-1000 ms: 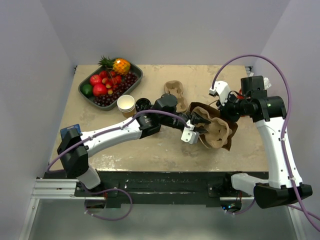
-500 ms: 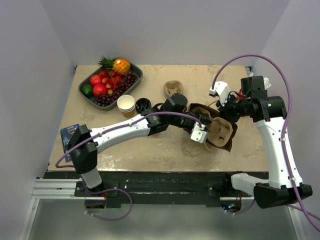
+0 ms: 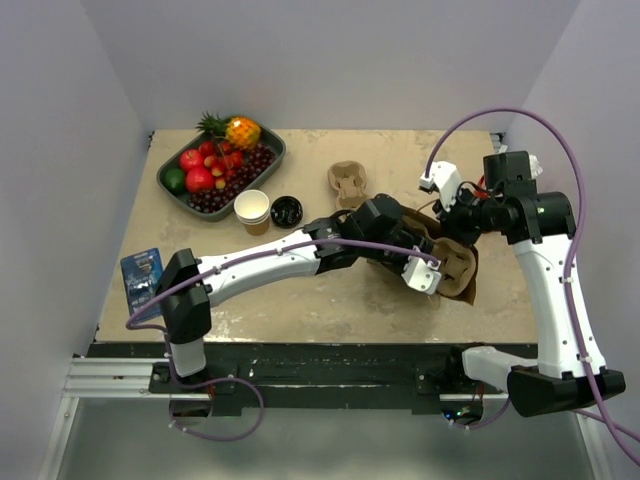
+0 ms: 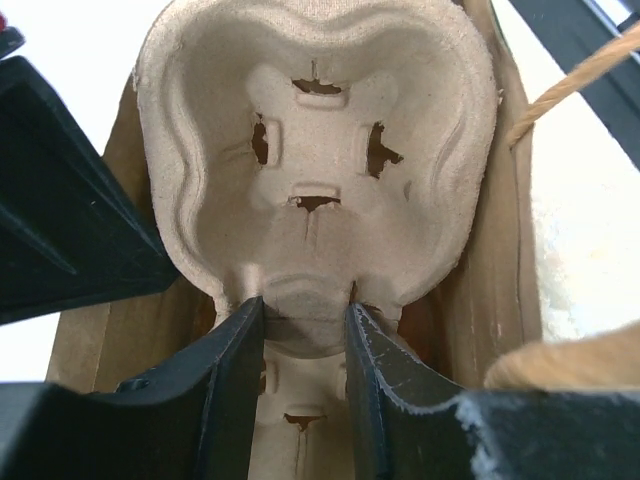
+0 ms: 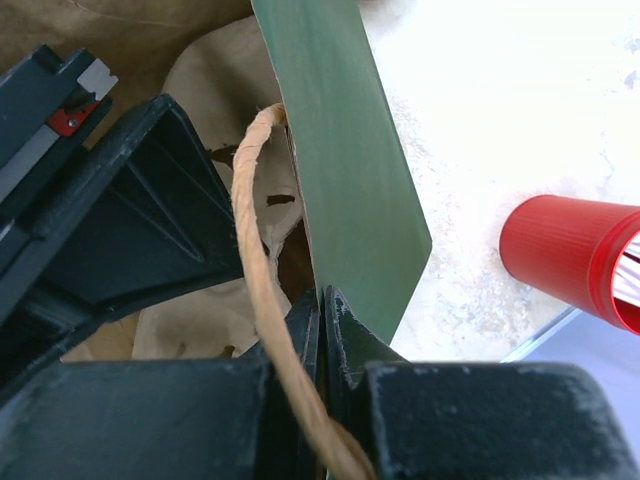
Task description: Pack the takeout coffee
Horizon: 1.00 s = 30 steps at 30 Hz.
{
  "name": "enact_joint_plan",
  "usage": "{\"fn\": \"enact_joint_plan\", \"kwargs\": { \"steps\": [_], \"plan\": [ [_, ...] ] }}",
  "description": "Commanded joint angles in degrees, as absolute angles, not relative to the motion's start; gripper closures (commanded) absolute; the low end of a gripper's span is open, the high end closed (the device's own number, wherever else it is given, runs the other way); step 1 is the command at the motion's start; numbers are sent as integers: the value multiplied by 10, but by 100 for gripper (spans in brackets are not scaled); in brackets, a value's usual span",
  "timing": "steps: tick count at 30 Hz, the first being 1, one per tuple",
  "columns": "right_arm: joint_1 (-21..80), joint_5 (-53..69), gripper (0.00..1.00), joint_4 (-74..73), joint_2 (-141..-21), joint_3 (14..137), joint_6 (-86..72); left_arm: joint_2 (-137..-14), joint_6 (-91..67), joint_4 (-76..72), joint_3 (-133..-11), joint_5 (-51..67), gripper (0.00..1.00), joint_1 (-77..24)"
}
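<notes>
Left gripper (image 4: pixel 305 312) pinches the narrow middle of the carrier (image 4: pixel 320 130), which sits inside the mouth of the bag (image 4: pixel 490 300). Right gripper (image 5: pixel 320 310), pressed together, clamps the bag's rim beside its twine handle (image 5: pixel 262 260). Well left of the bag in the overhead view, an open cup (image 3: pixel 252 209) and a black lid (image 3: pixel 286 211) stand side by side.

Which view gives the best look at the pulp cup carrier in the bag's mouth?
Left wrist: the carrier fills the frame, with the left claw pinching its middle ridge inside the bag. Top external shows only a small part of it, from far off. Right wrist shows only pale slivers behind the bag's wall.
</notes>
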<state>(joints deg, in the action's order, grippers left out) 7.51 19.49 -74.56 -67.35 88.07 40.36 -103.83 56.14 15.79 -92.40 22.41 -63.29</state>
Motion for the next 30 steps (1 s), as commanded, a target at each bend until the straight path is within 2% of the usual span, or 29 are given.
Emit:
{"fn": "enact_joint_plan", "kwargs": {
  "steps": [1,19,30],
  "plan": [
    [77,185,100,-745,-668,902,396,-1051,583,199,-978,160,100,-643],
    [77,182,100,-727,-680,906,352,-1092,540,321,-1069,39,100,-669],
    [78,173,100,-720,-680,896,351,-1064,463,312,-1047,69,100,-657]
  ]
}}
